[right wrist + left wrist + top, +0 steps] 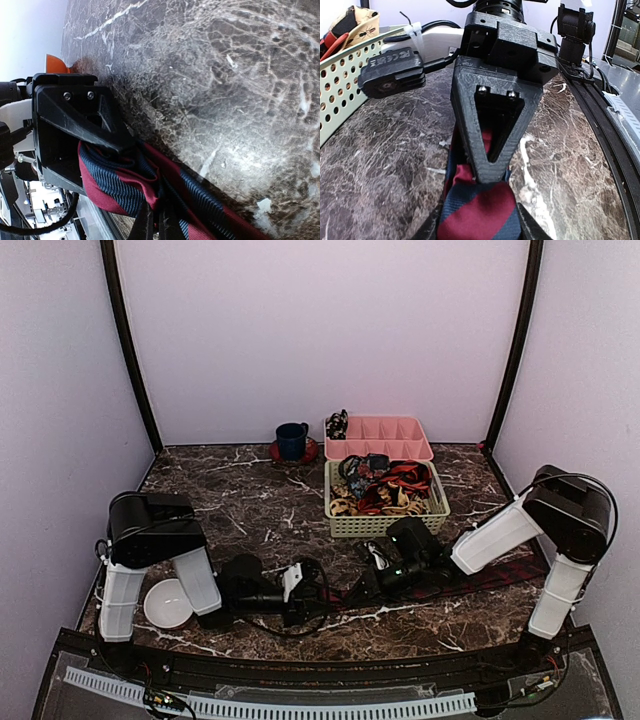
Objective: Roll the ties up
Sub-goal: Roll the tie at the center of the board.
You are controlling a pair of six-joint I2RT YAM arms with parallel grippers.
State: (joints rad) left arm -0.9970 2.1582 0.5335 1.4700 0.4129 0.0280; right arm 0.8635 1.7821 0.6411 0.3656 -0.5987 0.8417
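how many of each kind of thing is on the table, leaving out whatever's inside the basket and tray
basket: 1
tray: 1
mug: 1
coaster: 1
bowl: 1
tie: 1
total: 6

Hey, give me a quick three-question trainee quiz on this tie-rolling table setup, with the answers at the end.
1. True or false: the pink tray stands beyond the basket, away from the arms.
2. The blue mug stands: A) left of the pink tray; B) inside the basket; C) in front of the basket.
3. Which thing is the right gripper shut on?
Key: 1 true; 2 A; 3 the striped tie.
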